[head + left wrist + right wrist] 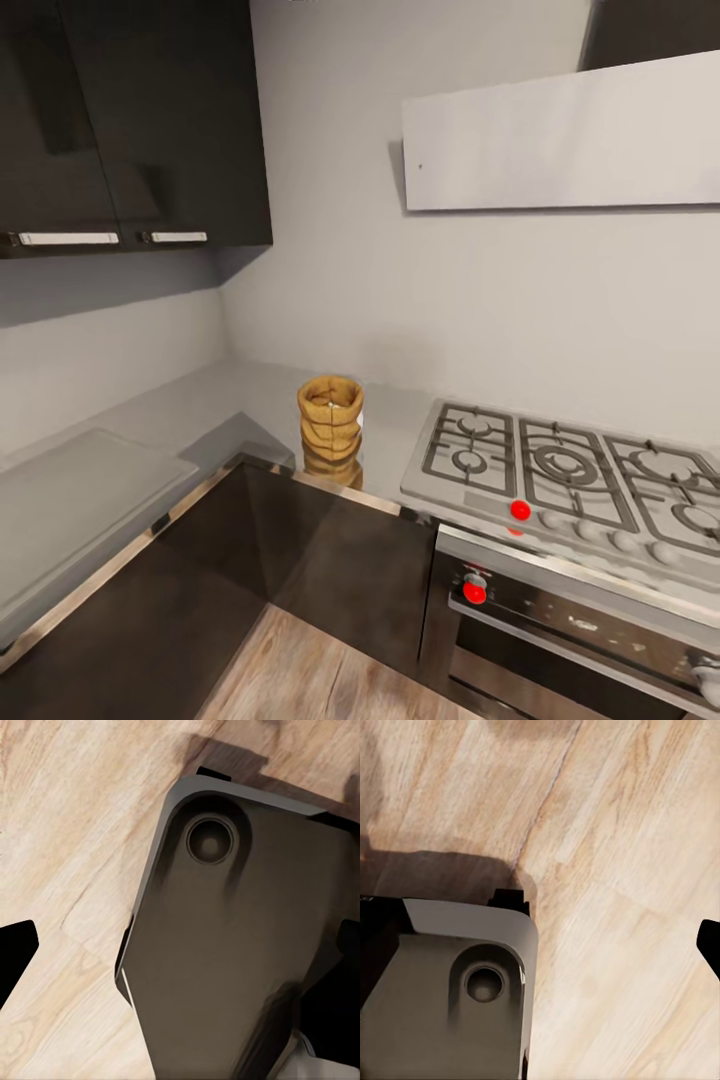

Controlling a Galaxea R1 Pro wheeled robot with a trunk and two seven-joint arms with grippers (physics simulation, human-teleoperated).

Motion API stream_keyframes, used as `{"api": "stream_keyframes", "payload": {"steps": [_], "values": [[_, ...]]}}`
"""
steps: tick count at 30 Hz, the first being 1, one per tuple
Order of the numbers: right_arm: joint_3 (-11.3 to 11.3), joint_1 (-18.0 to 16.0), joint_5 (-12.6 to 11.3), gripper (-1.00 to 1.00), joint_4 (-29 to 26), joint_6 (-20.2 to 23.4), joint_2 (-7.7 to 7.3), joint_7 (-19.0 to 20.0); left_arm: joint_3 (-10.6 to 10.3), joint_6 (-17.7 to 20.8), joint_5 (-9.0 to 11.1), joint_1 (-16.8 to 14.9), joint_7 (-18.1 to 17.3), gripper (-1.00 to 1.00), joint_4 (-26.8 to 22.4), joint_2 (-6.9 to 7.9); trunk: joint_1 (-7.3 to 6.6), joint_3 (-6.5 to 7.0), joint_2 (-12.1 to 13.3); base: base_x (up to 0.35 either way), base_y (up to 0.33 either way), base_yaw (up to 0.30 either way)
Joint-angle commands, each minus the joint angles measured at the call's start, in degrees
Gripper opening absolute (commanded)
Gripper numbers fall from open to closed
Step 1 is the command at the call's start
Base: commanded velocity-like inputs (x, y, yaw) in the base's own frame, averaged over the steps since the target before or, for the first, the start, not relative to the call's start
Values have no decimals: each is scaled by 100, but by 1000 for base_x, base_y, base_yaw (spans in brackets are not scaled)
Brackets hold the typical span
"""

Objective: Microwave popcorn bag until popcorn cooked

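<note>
The popcorn bag (330, 416) stands upright on the desk (215, 400), close to the inner corner where its two runs meet, near the front edge and well short of the back wall. Its rolled rim is open at the top and its reflection shows in the glossy surface just below it. To one side of the bag, a little apart from it, sits the gas hob (560, 475) with its grey grates, and under the hob's front edge is the black oven (570, 630), with red marks on the knobs. Dark wall cabinets (130, 120) hang above the left run of the desk, and a flat white hood (560, 135) hangs over the hob.

Both wrist views look down on a pale wooden floor (615, 870) and the robot's dark base (240, 945). Only black finger edges (15, 956) show there, so I cannot tell how the jaws of either arm stand.
</note>
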Motion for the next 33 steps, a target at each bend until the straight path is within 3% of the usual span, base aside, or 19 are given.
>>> {"api": "stream_keyframes", "payload": {"steps": [1,11,33], "values": [[-49,-8,56,100,14,-8,-3,13,6,-11,24,1,16,100,-7,-2,-22,12,37,0,0,0],[-45,-8,64,100,14,-17,6,35,2,-11,24,1,16,100,-7,3,-44,26,77,0,0,0],[-41,-8,82,100,14,-25,-11,22,-15,-12,15,1,-1,100,2,-2,-44,-169,77,0,0,0]]}}
